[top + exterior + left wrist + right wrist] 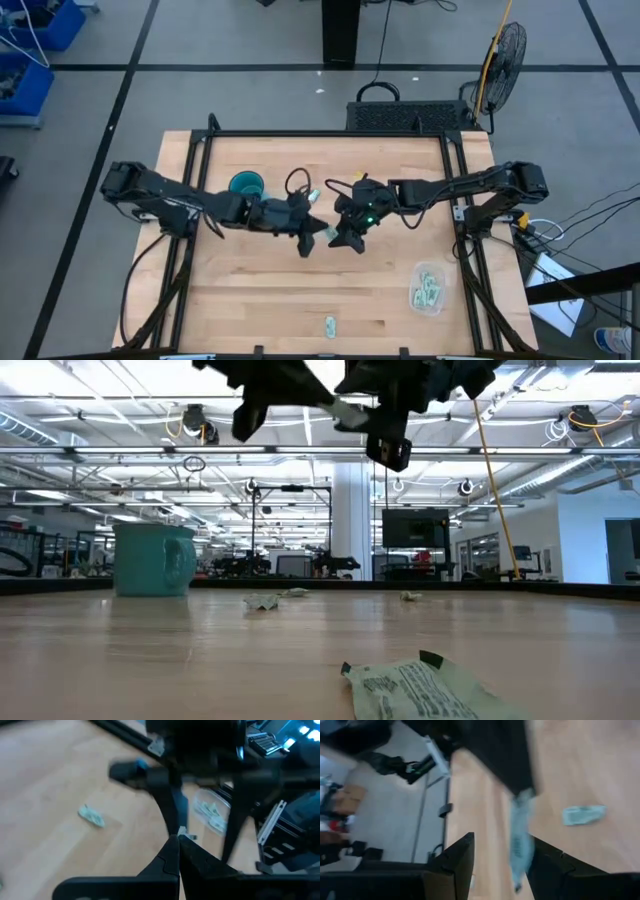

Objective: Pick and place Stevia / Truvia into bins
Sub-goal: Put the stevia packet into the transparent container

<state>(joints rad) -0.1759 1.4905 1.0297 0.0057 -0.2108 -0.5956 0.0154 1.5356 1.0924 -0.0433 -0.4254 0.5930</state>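
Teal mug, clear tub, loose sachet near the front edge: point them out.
teal mug (246, 184), high view, its open top.
clear tub (428, 287), high view, its middle, over sachets.
loose sachet (330, 324), high view, its middle.

mug (247, 184) behind the left arm toward the table's (240, 290) far left, both grippers meeting mid-table above it, tub (429, 288) with sachets inside at right front, one loose sachet (330, 324) near the front edge
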